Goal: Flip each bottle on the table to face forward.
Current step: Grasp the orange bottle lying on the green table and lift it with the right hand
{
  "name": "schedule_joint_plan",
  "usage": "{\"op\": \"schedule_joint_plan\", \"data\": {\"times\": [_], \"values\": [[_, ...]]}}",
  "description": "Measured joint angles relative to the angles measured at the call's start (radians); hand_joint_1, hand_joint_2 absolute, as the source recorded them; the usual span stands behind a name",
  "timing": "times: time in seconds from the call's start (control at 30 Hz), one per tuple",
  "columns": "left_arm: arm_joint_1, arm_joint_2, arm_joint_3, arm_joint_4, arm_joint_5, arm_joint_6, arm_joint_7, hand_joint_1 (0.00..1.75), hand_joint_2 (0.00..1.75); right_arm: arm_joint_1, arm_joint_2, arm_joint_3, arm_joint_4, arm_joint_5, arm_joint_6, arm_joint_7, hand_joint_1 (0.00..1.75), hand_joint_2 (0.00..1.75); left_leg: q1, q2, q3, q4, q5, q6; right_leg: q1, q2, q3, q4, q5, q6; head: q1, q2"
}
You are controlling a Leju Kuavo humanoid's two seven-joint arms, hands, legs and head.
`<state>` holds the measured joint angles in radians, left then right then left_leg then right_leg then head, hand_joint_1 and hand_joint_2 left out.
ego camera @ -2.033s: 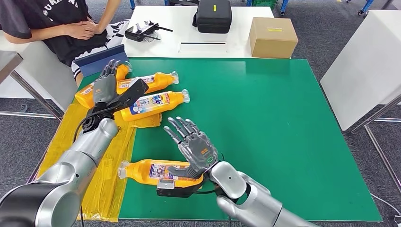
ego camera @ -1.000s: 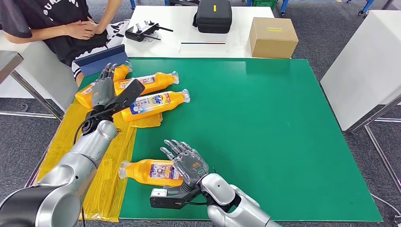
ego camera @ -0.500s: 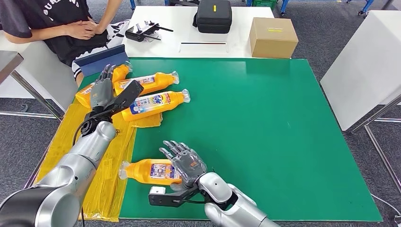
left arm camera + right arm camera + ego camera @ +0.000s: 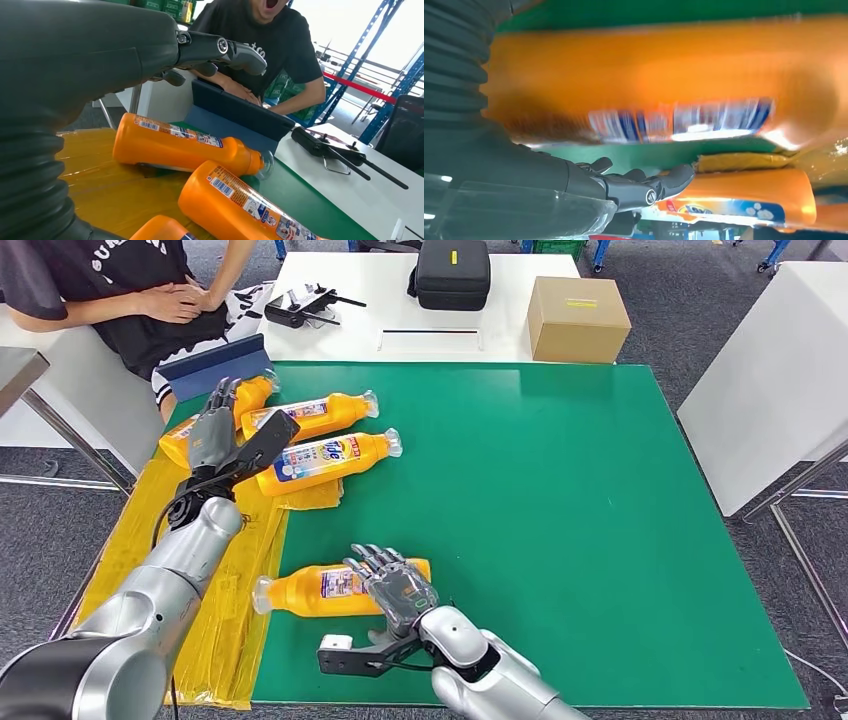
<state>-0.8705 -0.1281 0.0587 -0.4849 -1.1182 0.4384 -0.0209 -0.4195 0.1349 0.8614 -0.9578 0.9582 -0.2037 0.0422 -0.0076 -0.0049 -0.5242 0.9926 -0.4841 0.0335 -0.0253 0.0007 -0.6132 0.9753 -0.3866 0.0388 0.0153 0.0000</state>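
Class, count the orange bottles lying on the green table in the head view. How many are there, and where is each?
4. One bottle lies near the front edge at the right hand. Three lie at the far left: front, middle, and one partly behind the left hand. More could be hidden.

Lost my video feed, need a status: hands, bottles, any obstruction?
Right hand open, on near bottle. Left hand open, over three far bottles. All lying flat. Nothing in the way.
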Motion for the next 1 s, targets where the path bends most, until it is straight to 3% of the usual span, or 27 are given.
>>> {"op": "schedule_joint_plan", "data": {"times": [0.47,0.73,1.0], "values": [[-0.001,0.001,0.000,0.000,0.015,-0.008,-0.003,0.00,1.75,-0.030,0.025,0.001,0.103,0.041,0.044,0.021,0.00,1.75,0.000,0.000,0.006,0.000,0.000,0.000,0.001,0.000,0.004,-0.001,0.000,0.000,0.000,0.000],[-0.001,0.003,0.000,0.000,0.028,-0.008,-0.008,0.00,1.75,-0.059,0.015,-0.012,0.170,0.149,-0.026,0.121,0.00,1.75,-0.002,0.000,0.010,0.000,0.000,0.000,0.003,0.000,0.007,-0.002,0.001,0.000,0.000,0.000],[0.000,0.005,0.000,0.001,0.030,-0.007,-0.009,0.00,1.75,-0.078,0.008,-0.066,0.211,0.148,-0.020,0.107,0.00,1.75,-0.002,0.000,0.012,0.000,0.000,0.000,0.003,0.000,0.009,-0.002,0.002,-0.002,0.000,0.000]]}}
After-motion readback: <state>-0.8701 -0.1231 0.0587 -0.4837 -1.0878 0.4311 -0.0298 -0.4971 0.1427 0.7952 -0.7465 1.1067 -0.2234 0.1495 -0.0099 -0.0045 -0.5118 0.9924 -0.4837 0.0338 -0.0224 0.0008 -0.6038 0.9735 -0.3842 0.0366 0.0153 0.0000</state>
